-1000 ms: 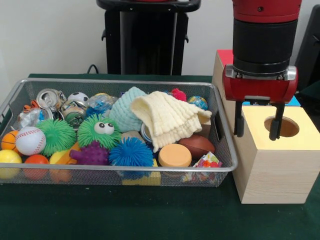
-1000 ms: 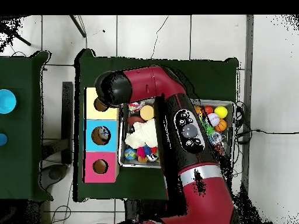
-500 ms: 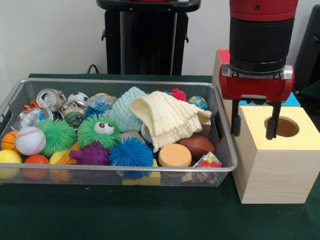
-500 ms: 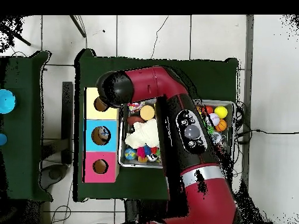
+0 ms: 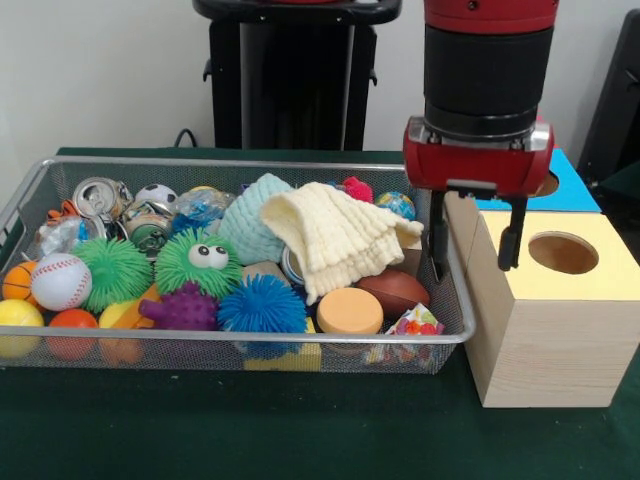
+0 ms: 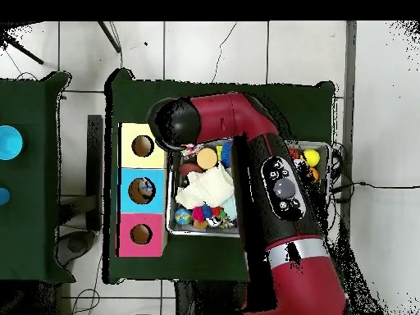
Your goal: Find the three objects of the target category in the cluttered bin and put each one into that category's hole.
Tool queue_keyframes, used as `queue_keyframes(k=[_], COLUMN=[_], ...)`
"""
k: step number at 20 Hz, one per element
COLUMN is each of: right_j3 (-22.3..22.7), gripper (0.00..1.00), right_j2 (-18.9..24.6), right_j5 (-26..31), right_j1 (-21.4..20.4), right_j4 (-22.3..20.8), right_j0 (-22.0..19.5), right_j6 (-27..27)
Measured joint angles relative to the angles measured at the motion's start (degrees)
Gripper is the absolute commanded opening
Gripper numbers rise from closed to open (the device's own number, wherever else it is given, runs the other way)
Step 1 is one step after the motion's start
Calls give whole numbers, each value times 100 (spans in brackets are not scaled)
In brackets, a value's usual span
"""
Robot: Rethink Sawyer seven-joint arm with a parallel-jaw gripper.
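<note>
My gripper (image 5: 472, 255) hangs open and empty over the gap between the wire bin's (image 5: 250, 337) right wall and the yellow-topped wooden box (image 5: 540, 300), left of its round hole (image 5: 563, 252). The bin holds a cream cloth (image 5: 335, 235), a teal cloth (image 5: 250, 215), a brown football (image 5: 395, 290), an orange puck (image 5: 349, 310), a baseball (image 5: 60, 280), spiky balls in green (image 5: 200, 260), blue (image 5: 262, 303) and purple (image 5: 185, 308), and crushed cans (image 5: 97, 196). In the overhead view the arm (image 6: 271, 172) covers the gripper and much of the bin.
Three boxes stand in a row beside the bin: yellow (image 6: 143, 146), blue (image 6: 141, 190) and pink (image 6: 141, 235), each with a round hole. A black stand (image 5: 295, 75) rises behind the bin. Green cloth (image 5: 300, 430) covers the table.
The open gripper has moved from over the yellow box's hole sideways toward the bin and now sits at the bin's right wall. Nothing in the bin has shifted.
</note>
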Motion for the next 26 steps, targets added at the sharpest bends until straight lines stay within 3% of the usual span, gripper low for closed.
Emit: queue_keyframes(k=[7, 13, 26], right_j3=[-76, -82, -85], gripper=[100, 100, 100], right_j2=[-1, -22, -549], right_j5=[1133, 1724, 1850], right_j1=[-313, -388, -345], right_j4=[9, 11, 8], right_j0=[2, 11, 452], right_j6=[0, 0, 0])
